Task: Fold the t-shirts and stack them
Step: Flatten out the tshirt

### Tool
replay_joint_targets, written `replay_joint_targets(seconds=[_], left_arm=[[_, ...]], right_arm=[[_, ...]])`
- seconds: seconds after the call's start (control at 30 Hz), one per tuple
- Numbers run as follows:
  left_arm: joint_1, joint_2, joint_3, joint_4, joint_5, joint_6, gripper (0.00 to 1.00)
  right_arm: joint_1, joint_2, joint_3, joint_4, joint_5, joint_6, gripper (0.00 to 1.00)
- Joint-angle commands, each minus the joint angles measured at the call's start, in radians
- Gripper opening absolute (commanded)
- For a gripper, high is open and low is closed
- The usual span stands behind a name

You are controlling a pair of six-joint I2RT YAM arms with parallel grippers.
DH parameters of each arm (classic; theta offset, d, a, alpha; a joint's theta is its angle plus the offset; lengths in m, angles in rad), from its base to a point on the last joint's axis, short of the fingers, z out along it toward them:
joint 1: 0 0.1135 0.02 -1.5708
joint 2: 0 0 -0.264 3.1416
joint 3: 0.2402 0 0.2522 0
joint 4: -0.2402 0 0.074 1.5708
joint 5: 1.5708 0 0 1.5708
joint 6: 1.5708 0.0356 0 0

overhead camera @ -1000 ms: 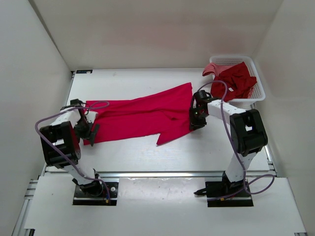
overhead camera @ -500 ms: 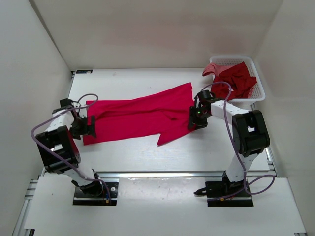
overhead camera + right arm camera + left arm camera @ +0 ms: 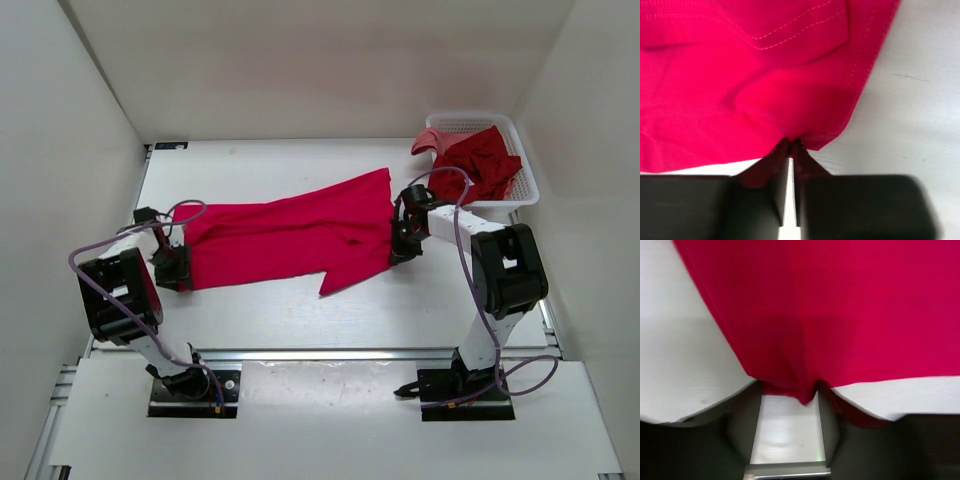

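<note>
Bright pinkish-red cloth t-shirt lies spread across white bench. R claw clamped on its hem; L claw apart, astride opposite edge, not gripping. Risk: if R pulls before L closes, cloth drags and bunches — fold goes askew.

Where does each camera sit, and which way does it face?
Top external: above and behind, looking down at the table; both arms show.
Left wrist: on the left arm, facing the bright red t-shirt; spread fingers show.
Right wrist: on the right arm, facing down; fingers pinch the hem.
Shared: all see that t-shirt.
</note>
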Motion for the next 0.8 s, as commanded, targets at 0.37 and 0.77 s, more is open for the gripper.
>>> replay_joint_targets(seconds=[0.37, 0.77], left_arm=[[0.074, -0.028, 0.204, -0.121, 0.129, 0.109, 0.0], [-0.083, 0.222, 0.428, -0.112, 0.04, 0.069, 0.0]], right_arm=[[-0.052, -0.261, 0.034, -0.102, -0.082, -0.071, 0.0], [-0.068, 0.148, 0.573, -0.131, -0.17, -0.008, 0.17]])
